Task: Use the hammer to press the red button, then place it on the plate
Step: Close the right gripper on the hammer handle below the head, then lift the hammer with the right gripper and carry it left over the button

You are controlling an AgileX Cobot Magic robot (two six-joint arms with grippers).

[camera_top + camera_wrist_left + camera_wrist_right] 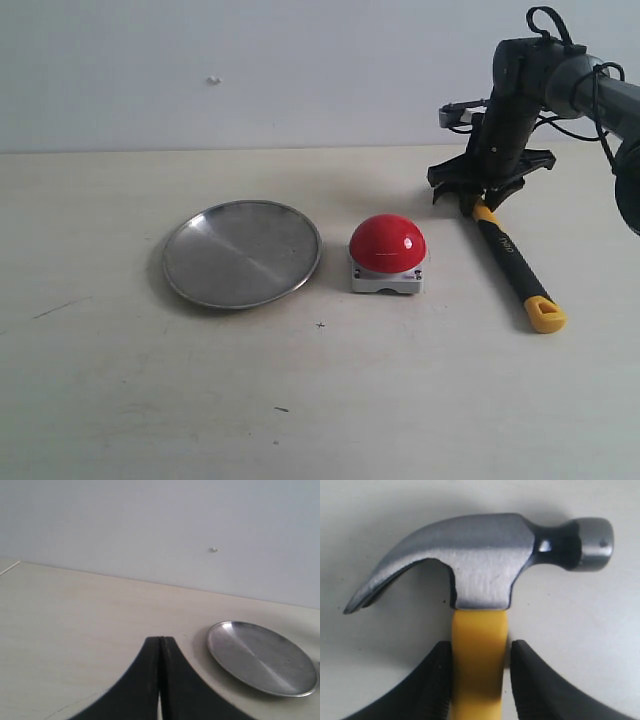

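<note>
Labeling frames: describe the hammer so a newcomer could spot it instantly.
On the table, right of the plate and red button, the hammer lies under the right gripper. Only it has a yellow-and-black handle with a silver claw head.

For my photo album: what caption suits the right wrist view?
Right claw straddling the hammer just below its head.

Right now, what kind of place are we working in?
Probably a lab test bench: a bare pale table against a blank wall, holding only the staged plate, red button and hammer.
</note>
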